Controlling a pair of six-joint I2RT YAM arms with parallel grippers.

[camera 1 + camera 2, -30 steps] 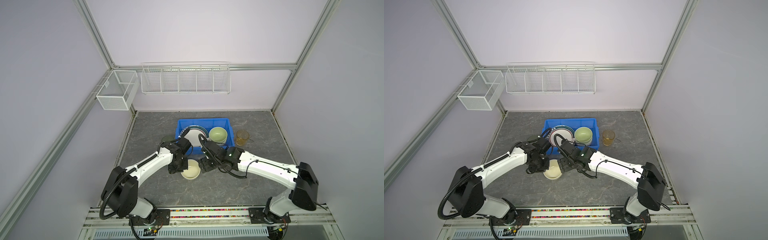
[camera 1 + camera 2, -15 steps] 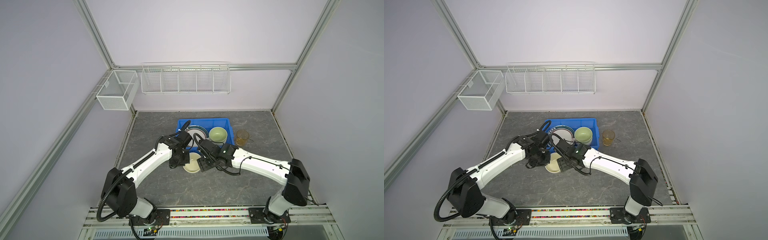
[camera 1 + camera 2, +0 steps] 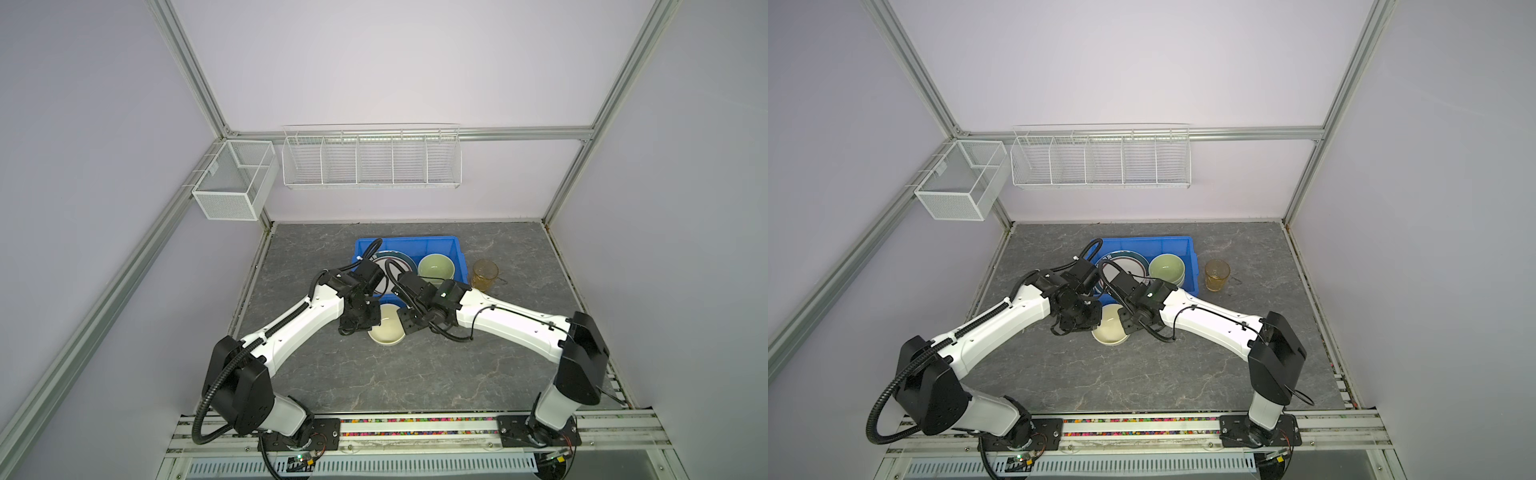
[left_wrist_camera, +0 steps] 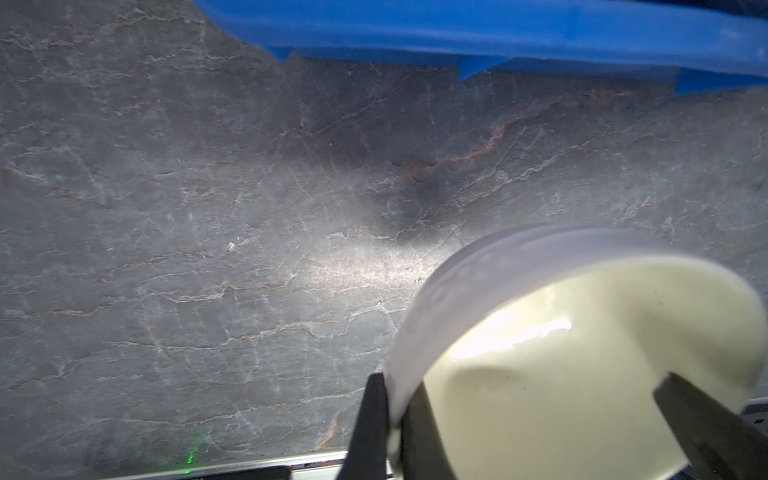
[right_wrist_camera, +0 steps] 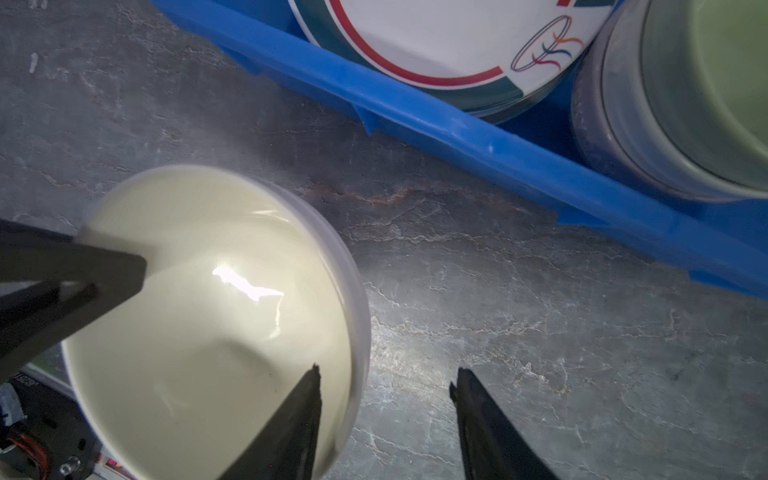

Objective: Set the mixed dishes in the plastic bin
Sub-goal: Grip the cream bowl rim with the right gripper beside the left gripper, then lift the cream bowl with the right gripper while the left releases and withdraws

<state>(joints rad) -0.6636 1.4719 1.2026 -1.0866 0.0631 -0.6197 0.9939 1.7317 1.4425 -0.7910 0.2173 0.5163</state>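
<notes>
Glaze shines on the inside of the cream bowl [image 3: 388,332], a round, deep-sided dish whose outer wall is paler, matte and faintly dimpled where my left wrist view catches it [image 4: 582,353]. It is held up above the tabletop [image 3: 374,374], a dark grey stone-look slab veined with thin white and rusty lines, just in front of the blue bin [image 3: 415,242] and outside it. My left hand [image 4: 395,399] is clamped on the bowl's wall, one slim black finger inside and one outside, the rim pinched between them. My right hand [image 5: 386,386] is at the opposite side with its fingers apart: one hangs over the bowl's inside, the other over bare tabletop, and the wall lies between them with room to spare; I cannot tell whether either finger touches it. The bin is bright moulded plastic, rectangular and shallow, with a flared rim and small ribs under the lip. Inside it lies a flat white plate [image 5: 436,37] ringed in teal and red, and beside that a pale green bowl [image 3: 435,266]. A translucent amber cup [image 3: 484,274] stands upright on the tabletop just beside the bin's right wall, outside it.
</notes>
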